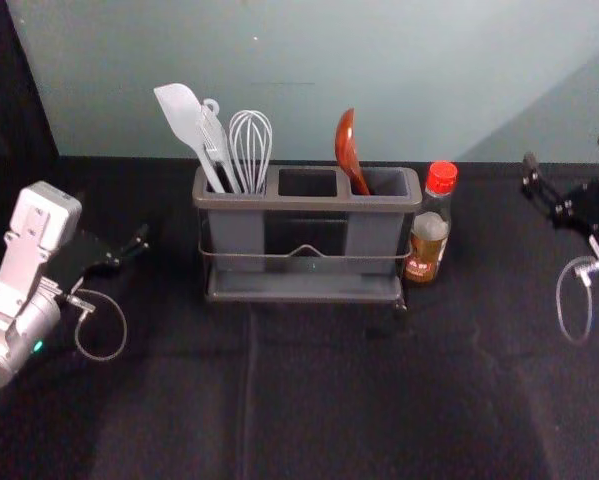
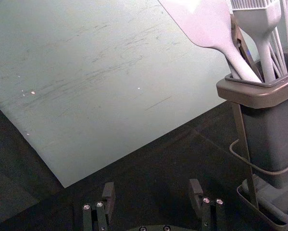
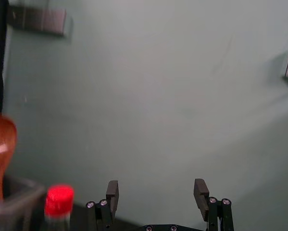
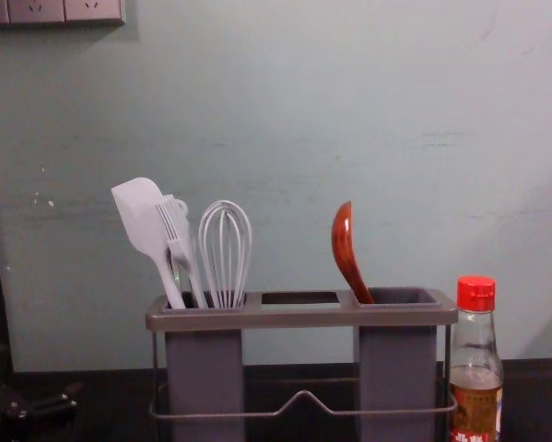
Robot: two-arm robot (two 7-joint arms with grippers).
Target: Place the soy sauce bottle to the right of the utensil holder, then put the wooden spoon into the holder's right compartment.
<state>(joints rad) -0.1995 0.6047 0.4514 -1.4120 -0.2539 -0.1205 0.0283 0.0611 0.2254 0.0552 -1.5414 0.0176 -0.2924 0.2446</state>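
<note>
My left gripper (image 1: pixel 125 248) is left of the utensil holder (image 1: pixel 304 296), apart from it; in the left wrist view the left gripper (image 2: pixel 152 195) stands open and empty. At the right edge, my right gripper (image 1: pixel 571 160) is away from the bottle; in the right wrist view the right gripper (image 3: pixel 156 195) is open, nothing between its fingers. The soy sauce bottle (image 1: pixel 429 235), red-capped, stands upright just right of the holder. The reddish-brown wooden spoon (image 4: pixel 346 249) leans in the holder's right compartment (image 4: pixel 397 368), bowl end up.
A white spatula (image 4: pixel 142 216), a pronged white utensil (image 4: pixel 176 235) and a whisk (image 4: pixel 226 244) stand in the holder's left compartment. Behind the black-covered table (image 1: pixel 379 400) rises a pale wall (image 1: pixel 309 80), with a socket panel (image 4: pixel 65 11) high at its left.
</note>
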